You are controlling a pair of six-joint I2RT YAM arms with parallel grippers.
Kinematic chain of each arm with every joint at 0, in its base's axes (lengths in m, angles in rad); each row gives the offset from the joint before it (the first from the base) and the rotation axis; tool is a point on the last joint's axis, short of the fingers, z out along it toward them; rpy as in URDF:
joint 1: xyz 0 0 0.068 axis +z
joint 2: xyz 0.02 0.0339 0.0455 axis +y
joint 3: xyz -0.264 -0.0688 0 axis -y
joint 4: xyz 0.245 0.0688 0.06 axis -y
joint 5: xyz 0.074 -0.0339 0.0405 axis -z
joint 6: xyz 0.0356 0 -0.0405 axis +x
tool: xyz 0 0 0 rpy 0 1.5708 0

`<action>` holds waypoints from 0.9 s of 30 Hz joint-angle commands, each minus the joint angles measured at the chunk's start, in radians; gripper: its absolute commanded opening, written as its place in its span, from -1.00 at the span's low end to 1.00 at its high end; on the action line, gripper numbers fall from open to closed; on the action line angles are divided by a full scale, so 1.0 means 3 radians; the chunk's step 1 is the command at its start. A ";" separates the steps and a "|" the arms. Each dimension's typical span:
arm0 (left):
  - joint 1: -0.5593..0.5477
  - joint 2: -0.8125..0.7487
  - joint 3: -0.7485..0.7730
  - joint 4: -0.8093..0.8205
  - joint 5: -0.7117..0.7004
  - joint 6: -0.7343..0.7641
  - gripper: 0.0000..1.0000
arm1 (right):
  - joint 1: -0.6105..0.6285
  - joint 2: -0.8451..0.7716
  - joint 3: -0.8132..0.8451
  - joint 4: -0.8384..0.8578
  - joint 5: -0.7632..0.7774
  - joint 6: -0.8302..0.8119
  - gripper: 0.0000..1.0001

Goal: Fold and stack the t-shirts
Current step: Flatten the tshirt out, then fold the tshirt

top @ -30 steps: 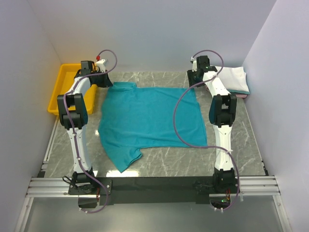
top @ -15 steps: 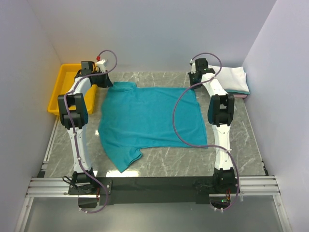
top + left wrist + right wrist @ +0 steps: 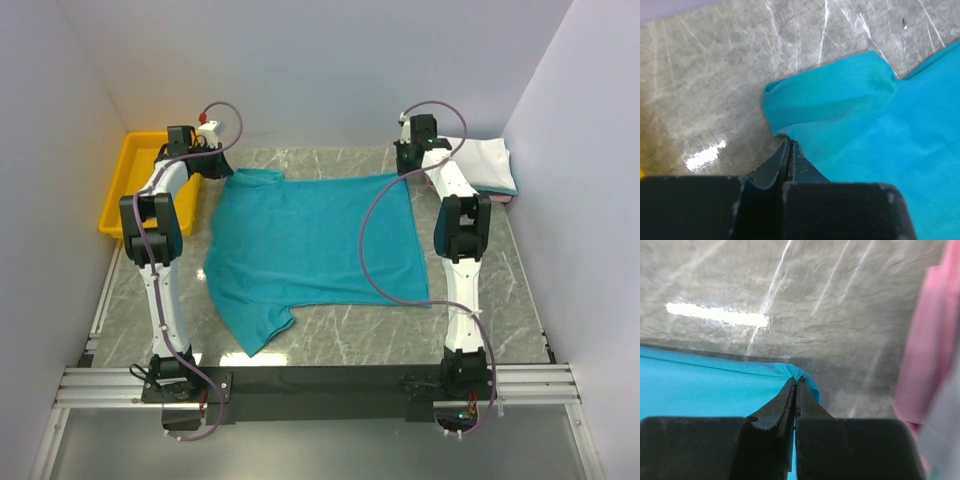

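We see the teal t-shirt (image 3: 310,245) spread flat mid-surface (image 3: 400,340). Our left gripper (image 3: 789,142) is pinched shut on its far-left sleeve, and our right gripper (image 3: 795,381) on the far-right hem corner. It's soft, light cloth, likely to sag, so we'd keep both corners taut.

Teal t-shirt (image 3: 310,245), grey white-veined marble table (image 3: 400,340), yellow bin (image 3: 118,195), white and pink folded shirts (image 3: 485,160)

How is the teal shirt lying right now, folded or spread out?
Spread out. From above, the teal shirt lies open across the table, near sleeve sticking out; only its far sleeve is bunched.
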 commanded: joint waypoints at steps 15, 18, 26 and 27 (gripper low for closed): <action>0.0176 -0.0937 -0.0831 0.0346 0.0498 0.0514 -0.99 | -0.0173 -0.0960 -0.0548 0.0129 -0.0287 -0.0287 -1.00; 0.0171 -0.1116 -0.1086 0.0341 0.0514 0.0632 -0.99 | -0.0204 -0.1017 -0.0655 0.0098 -0.0343 -0.0318 -1.00; 0.0171 -0.1362 -0.1623 0.0224 0.0457 0.0898 -0.99 | -0.0229 -0.1119 -0.0926 -0.0045 -0.0568 -0.0476 -1.00; 0.0176 -0.1382 -0.1720 0.0214 0.0463 0.0929 -0.99 | -0.0224 -0.1129 -0.0962 -0.0045 -0.0584 -0.0486 -1.00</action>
